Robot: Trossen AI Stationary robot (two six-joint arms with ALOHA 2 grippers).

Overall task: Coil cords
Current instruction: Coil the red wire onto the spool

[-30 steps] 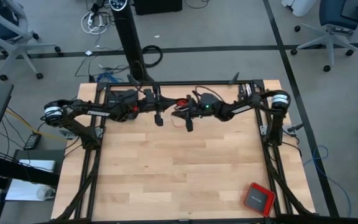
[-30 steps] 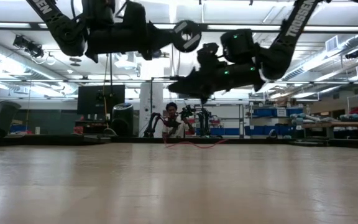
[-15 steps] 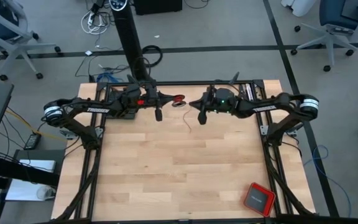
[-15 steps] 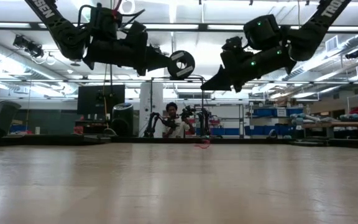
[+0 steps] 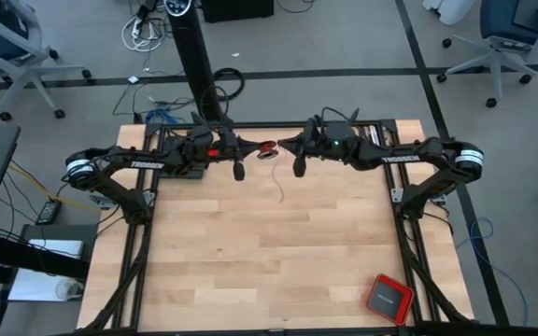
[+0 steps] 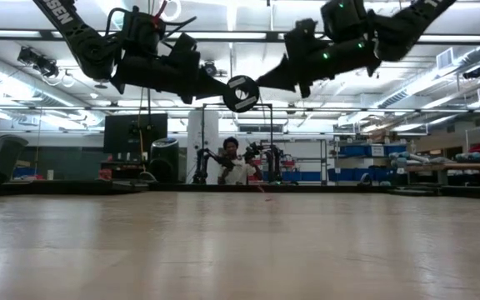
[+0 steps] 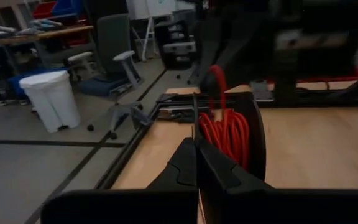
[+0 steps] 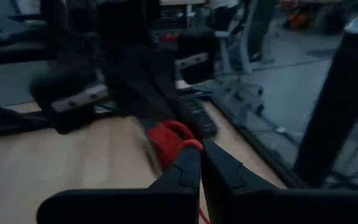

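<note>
The thin red cord (image 7: pixel 229 132) is wound on a small dark spool with round end discs (image 6: pixel 242 93), held high above the table's far middle. My left gripper (image 5: pixel 253 149) is shut on the spool. My right gripper (image 5: pixel 283 147) is shut just beside it, on its right and slightly higher. A loose strand (image 5: pixel 281 187) of the cord trails down from there onto the table. The right wrist view shows the red coil (image 8: pixel 169 142) just beyond my shut right fingers. My left gripper pinches the thin edge of one end disc (image 7: pixel 194 118) between its two fingers, coming level from the table's left. The spool is lifted clear, with the red coil beside the fingers. My right gripper is shut with a red strand (image 8: pixel 199 214) showing in the slit between its fingers; where it grips is hidden by the fingers. It comes nearly level from the table's right. The strand hangs slack below.
A red square box with a dark top (image 5: pixel 388 299) lies near the table's front right corner. A black pole (image 5: pixel 199 75) stands behind the far edge. A person (image 6: pixel 232 167) sits in the room beyond the table.
My right gripper has risen from below the spool to just above it, swinging out toward the table's right and back. The loose red cord lying on the table has grown shorter. My left gripper has sunk a little with the spool and levelled out.
</note>
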